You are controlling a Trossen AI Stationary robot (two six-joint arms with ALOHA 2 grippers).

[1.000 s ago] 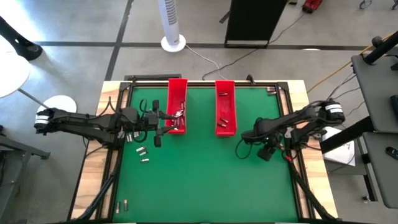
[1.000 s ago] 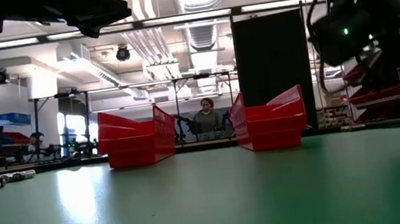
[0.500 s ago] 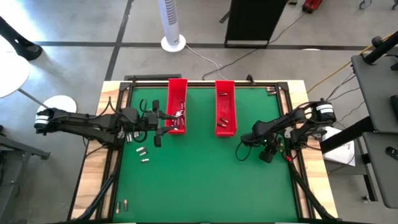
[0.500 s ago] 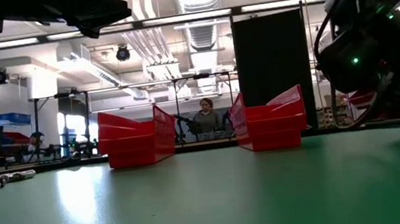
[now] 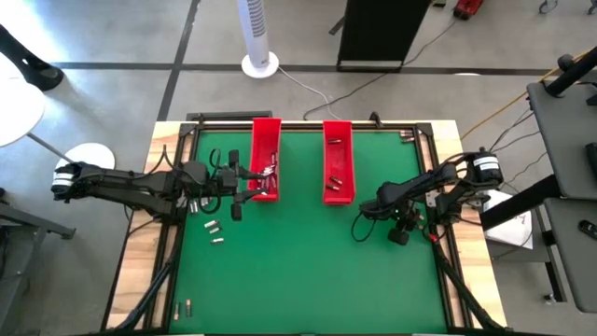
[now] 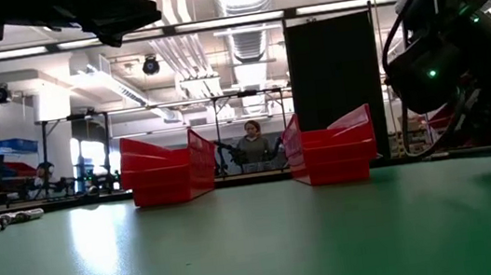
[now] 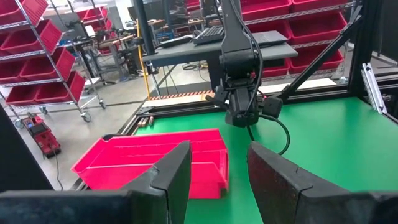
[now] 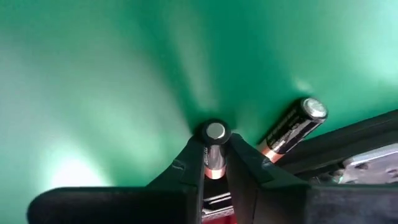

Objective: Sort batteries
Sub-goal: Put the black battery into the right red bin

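While the left arm waits beside the left red tray (image 5: 266, 159), the right arm works low on the other side of the green desk (image 5: 308, 271). The desk is the biggest thing here. Two long red trays stand on it side by side, with a gap between them. The right red tray (image 5: 338, 174) has a few small batteries lying inside it. The left red tray also holds a small heap of them.

The left gripper (image 5: 244, 185) hangs just beside the left red tray, on the side away from the right red tray. Its fingers (image 7: 171, 177) are apart and hold nothing.

The right gripper (image 8: 216, 163) is down near the desk, on the far side of the right red tray from the left red tray. Its two fingers are squeezed onto one battery (image 8: 214, 149), which sticks out between them with its round silver end showing. A second battery (image 8: 292, 129), black and copper, lies on the green desk just beside that gripper.

More loose batteries (image 5: 214, 230) lie on the desk near the left gripper. Another pair (image 5: 183, 306) lies well apart from the trays, near the desk's wooden edge.
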